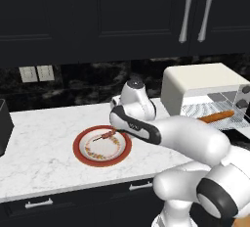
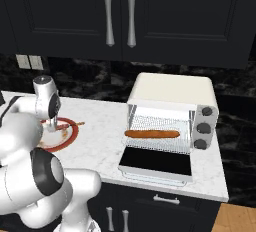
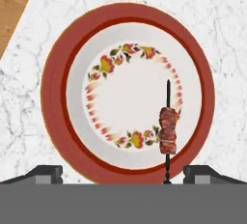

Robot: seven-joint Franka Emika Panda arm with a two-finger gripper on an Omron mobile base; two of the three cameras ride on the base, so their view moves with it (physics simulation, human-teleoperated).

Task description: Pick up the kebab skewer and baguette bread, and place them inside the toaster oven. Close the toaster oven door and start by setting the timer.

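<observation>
Skewer (image 3: 168,130) next, by my reading: the baguette (image 2: 152,134) already lies on the wire rack inside the oven (image 2: 172,113), whose door (image 2: 156,162) hangs open and flat in front. So I judge the bread half done and the pick of the skewer in hand.

In the hand view the skewer lies on the plate (image 3: 58,59) ahead of my gripper (image 3: 123,172), closer to the right fingertip than the left, its near end running down between the tips. The jaws stand fully apart and hold nothing. From the left base view the hand hovers over the plate's far edge, not touching it.

Next move, as I see it: shift the hand a little toward the right tip so the meat sits centred between the fingers, then descend and close across the stick.

The stick is thin, dark and straight, with a few lumpy reddish-brown chunks bunched along its middle. It will likely roll or slip on the glossy plate, which is round, red-rimmed, with a floral ring. The counter (image 1: 44,147) is pale veined marble, smooth.
</observation>
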